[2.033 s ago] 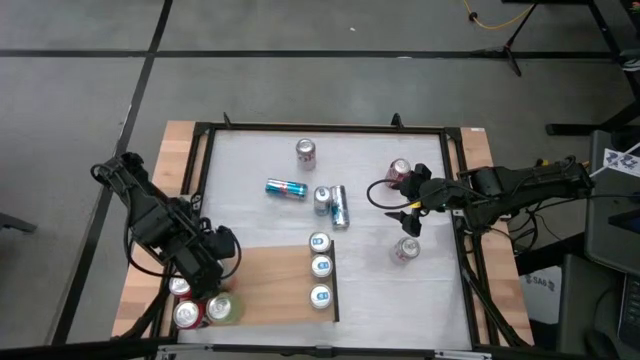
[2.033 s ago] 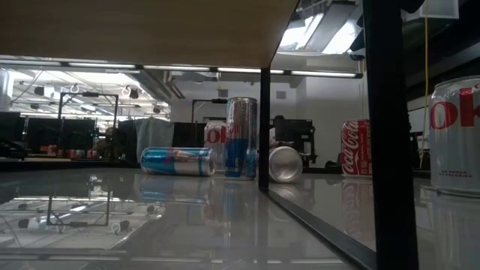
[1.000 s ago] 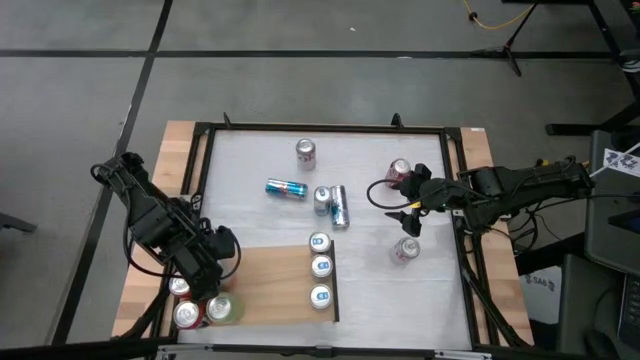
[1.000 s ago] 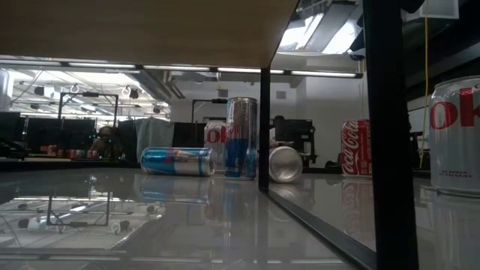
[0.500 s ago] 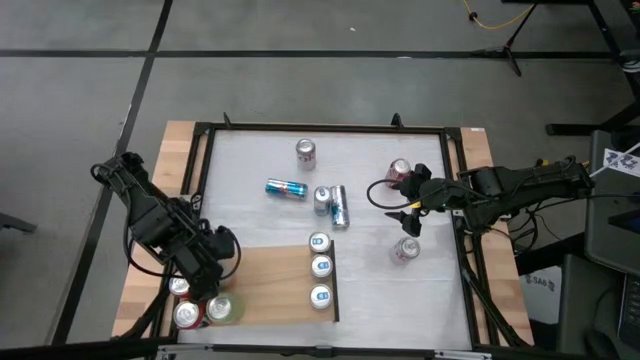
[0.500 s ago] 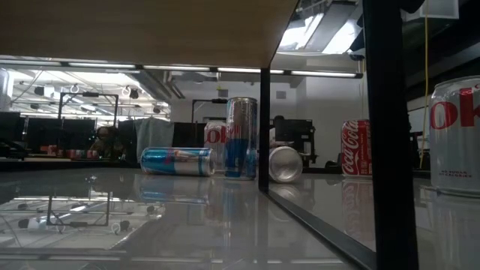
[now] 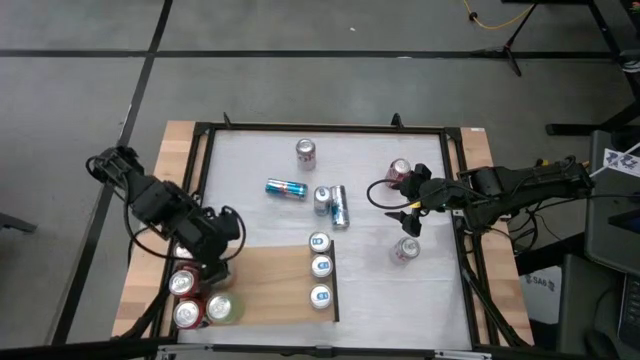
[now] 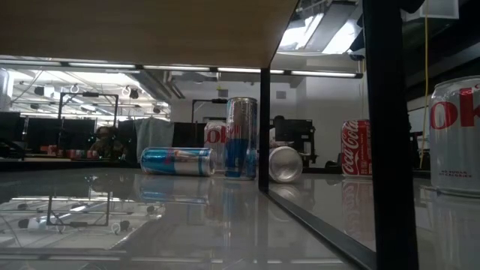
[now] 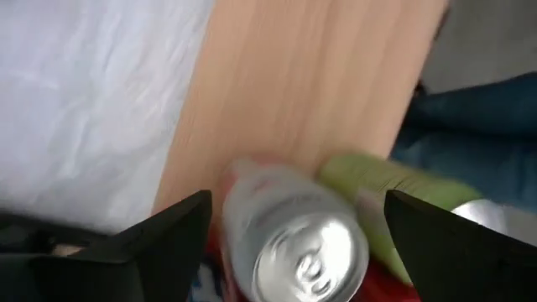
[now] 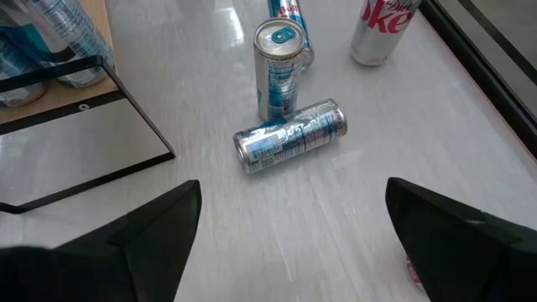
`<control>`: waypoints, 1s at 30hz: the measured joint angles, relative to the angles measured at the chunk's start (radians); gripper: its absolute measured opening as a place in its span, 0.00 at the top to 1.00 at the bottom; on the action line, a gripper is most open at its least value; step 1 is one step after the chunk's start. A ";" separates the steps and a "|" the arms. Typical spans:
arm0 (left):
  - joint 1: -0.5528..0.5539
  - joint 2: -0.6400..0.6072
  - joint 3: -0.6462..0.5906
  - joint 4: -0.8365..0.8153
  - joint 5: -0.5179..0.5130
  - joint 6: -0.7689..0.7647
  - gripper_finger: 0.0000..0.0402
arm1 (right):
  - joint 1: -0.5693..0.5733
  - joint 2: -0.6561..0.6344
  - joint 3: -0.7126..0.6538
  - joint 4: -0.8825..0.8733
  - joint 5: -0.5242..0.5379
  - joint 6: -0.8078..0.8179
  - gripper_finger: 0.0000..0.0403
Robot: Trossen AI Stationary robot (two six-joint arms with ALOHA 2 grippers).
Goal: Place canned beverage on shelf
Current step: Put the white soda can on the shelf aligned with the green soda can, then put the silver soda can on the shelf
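While the shelf point(image 7: 270, 285), a light wood-grain panel at the near left of the white surface point(image 7: 370, 290), already carries two clusters of upright cans, more cans wait out on the white; three blue-topped cans point(image 7: 320, 268) stand in a neat line along the panel's dark right edge, and at its left end a silver-and-red can point(image 7: 183, 284), red cans point(image 7: 187, 315) and a green can point(image 7: 222, 308) huddle together, packed close, I judge, to leave the middle free for more. Over that left cluster hangs the left gripper point(image 9: 294, 243), its fingers point(image 9: 159, 239) spread to either side of the silver-and-red can without touching it, which reads as a can just set down and let go. Farther out lie the unshelved drinks: a blue can on its side point(image 7: 286, 188), an upright slim can point(image 7: 322, 199) touching another lying one point(image 7: 339, 206), a silver can point(image 7: 305, 151) near the far rail, and two red-and-silver cans point(image 7: 404, 250) on the right. Between those two hovers the right gripper point(image 7: 408, 218), fingers wide and empty, seemingly poised to pick next
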 joint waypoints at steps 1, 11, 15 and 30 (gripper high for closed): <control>0.013 -0.004 0.000 0.021 0.000 0.012 0.15 | 0.000 0.000 0.000 0.000 0.000 0.000 0.09; 0.150 -0.024 0.000 0.193 0.000 0.177 0.15 | 0.000 0.000 0.000 0.000 0.000 0.000 0.09; 0.215 -0.024 0.000 0.229 0.000 0.313 0.15 | 0.000 0.000 0.000 0.000 0.000 0.000 0.09; 0.612 -0.021 0.000 0.351 -0.026 0.919 0.15 | 0.000 0.000 0.000 0.001 0.003 0.000 0.09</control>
